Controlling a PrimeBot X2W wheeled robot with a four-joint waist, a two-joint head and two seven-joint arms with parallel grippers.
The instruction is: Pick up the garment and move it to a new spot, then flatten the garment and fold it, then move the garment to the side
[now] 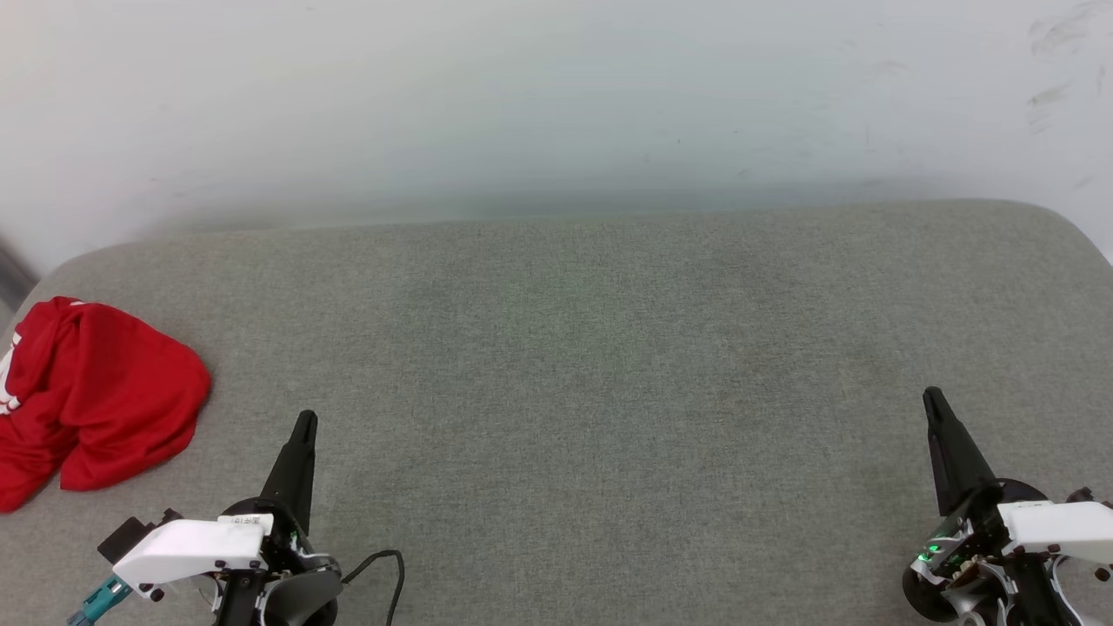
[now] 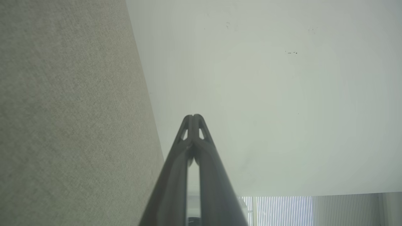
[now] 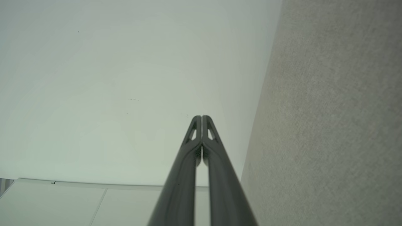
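Garment: red T-shirt, crumpled in a heap at far left of grey padded surface in head view. Bit of white w/ red marks on its left side. Part cut off by frame edge. Lies loose, nothing touching it.
Left gripper: lower left in head view, fingers pressed together into one dark point, nothing btwn them. Own wrist view: fingertips meet, empty.
Garment vs left gripper: garment is to gripper's left, near but apart, w/ a strip of bare grey fabric btwn the cloth's right edge and the fingers. Fingertip sits approx level w/ heap's lower half in the pic.
Right gripper: lower right in head view, clenched too, holding nothing. Own wrist view: fingertips closed on each other.
Garment vs right gripper: well apart, nearly whole width of surface btwn them.
Surface: grey woven fabric, rounded back corners, runs up to wall.
Wall: off-white, few scuff marks upper right.
Cable: thin black loop beside left wrist housing.
Left wrist bkgd: grey fabric at left, wall at right, vertical blinds along bottom right.
Right wrist bkgd: pale wall at left, grey fabric at right, pale panels w/ seams bottom left.
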